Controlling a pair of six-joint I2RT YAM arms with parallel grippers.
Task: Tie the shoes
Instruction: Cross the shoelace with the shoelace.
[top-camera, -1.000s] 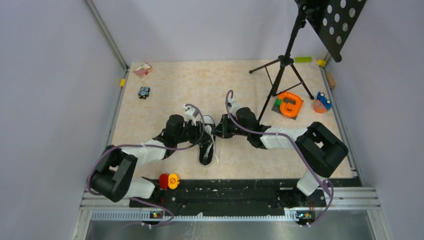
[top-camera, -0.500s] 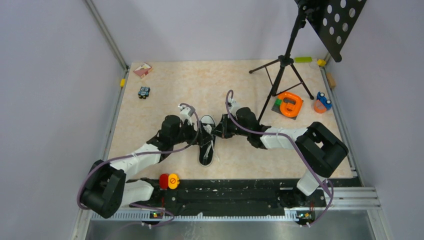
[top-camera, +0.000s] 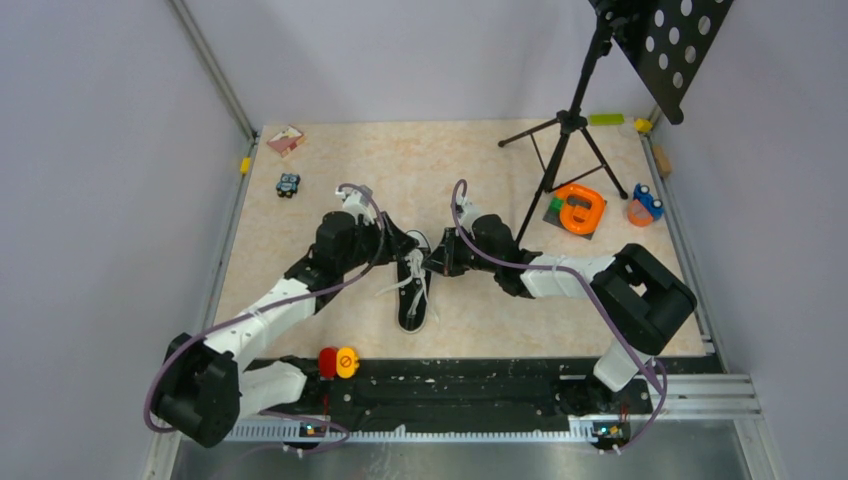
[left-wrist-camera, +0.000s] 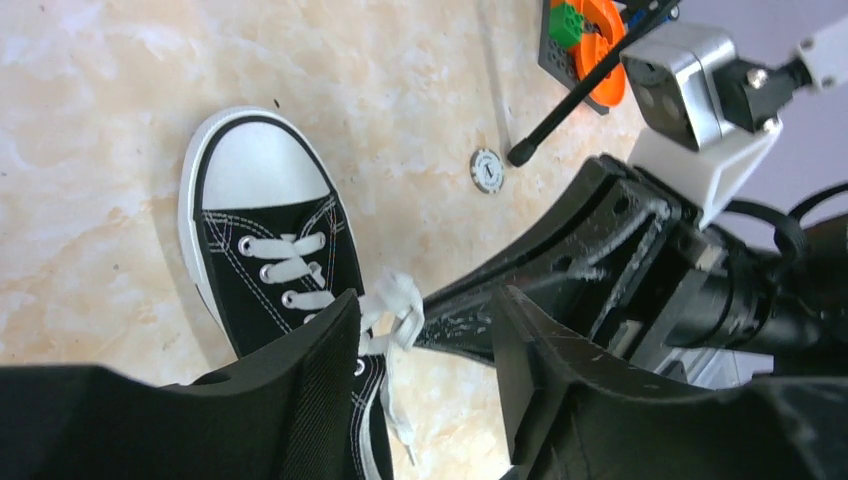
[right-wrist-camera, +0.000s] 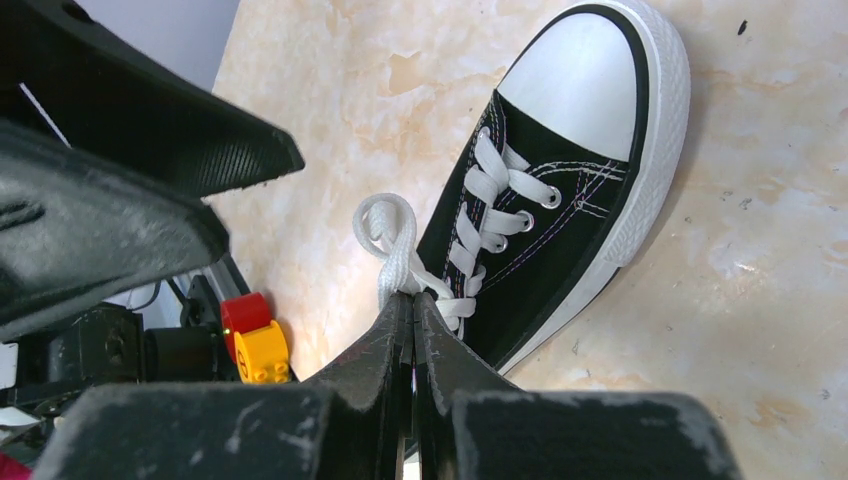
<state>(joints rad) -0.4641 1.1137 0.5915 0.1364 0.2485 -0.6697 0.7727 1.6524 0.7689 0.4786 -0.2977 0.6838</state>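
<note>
Matt black canvas with pale stitching covers the sneaker (right-wrist-camera: 540, 240). Its toe cap (right-wrist-camera: 575, 70) is smooth white rubber, the sole edge (right-wrist-camera: 665, 120) is finely ribbed and the eyelets (right-wrist-camera: 527, 222) are bright metal. The flat laces (right-wrist-camera: 390, 240) are woven white cloth. The table (left-wrist-camera: 100, 200) looks smooth, marbled beige and faintly glossy. The right gripper (right-wrist-camera: 412, 300) is matt black plastic, scuffed whitish. The left gripper (left-wrist-camera: 428, 300) has finely ribbed pads (left-wrist-camera: 315, 400).

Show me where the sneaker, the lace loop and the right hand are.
sneaker (right-wrist-camera: 575, 75): right wrist view, on the white toe cap.
lace loop (right-wrist-camera: 398, 260): right wrist view, on its lower strand.
right hand (right-wrist-camera: 412, 298): right wrist view, between its shut fingertips.
</note>
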